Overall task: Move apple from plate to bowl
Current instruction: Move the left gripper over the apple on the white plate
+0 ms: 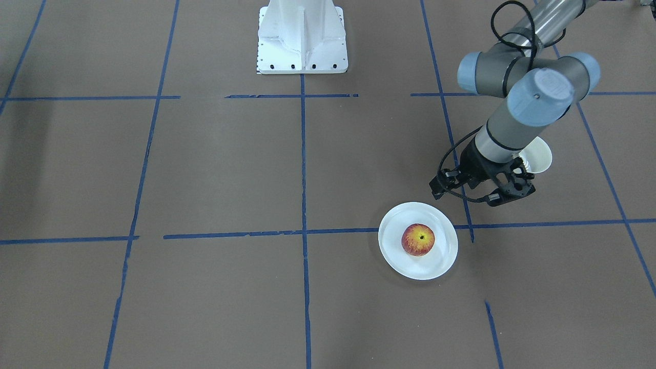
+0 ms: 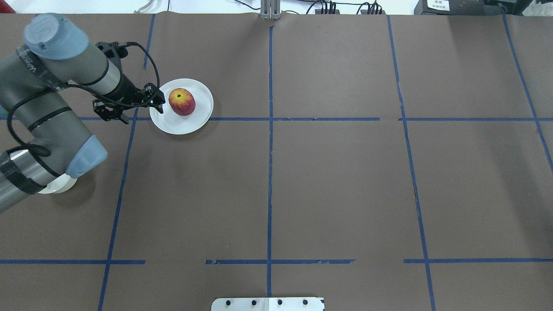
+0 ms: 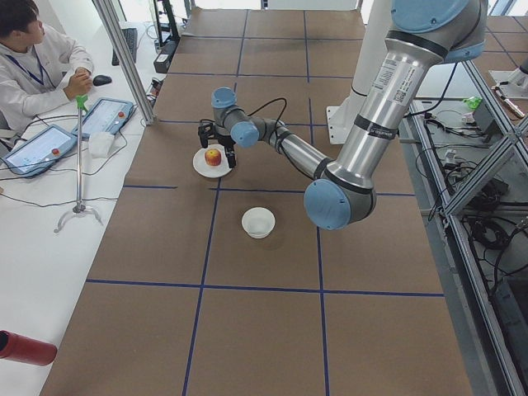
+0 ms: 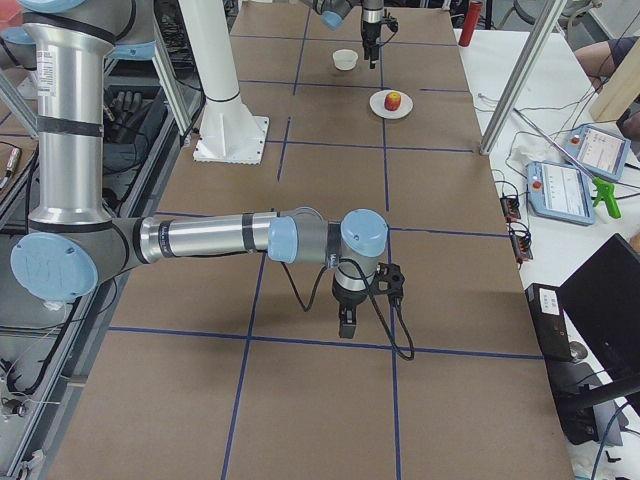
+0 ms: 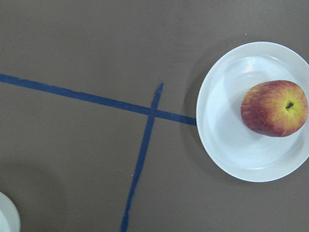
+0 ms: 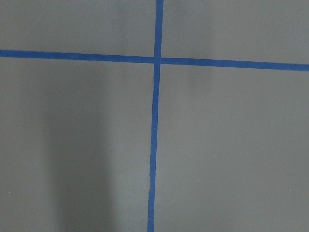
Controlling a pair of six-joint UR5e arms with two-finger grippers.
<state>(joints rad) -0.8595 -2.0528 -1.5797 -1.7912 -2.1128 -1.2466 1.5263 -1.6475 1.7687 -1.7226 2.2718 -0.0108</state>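
A red and yellow apple lies stem dimple up on the flat white plate. Both also show in the left wrist view: the apple and the plate. My left gripper hangs fingers down above the table. It is beside the plate's edge, between plate and bowl, and looks open and empty. The cream-white bowl stands behind it, partly hidden by the arm, and shows whole and empty in the exterior left view. My right gripper hangs far off over bare table. I cannot tell whether it is open or shut.
The white robot base stands at the table's middle edge. Blue tape lines cross the brown table. An operator sits beside tablets at the far side. A red bottle lies near that edge.
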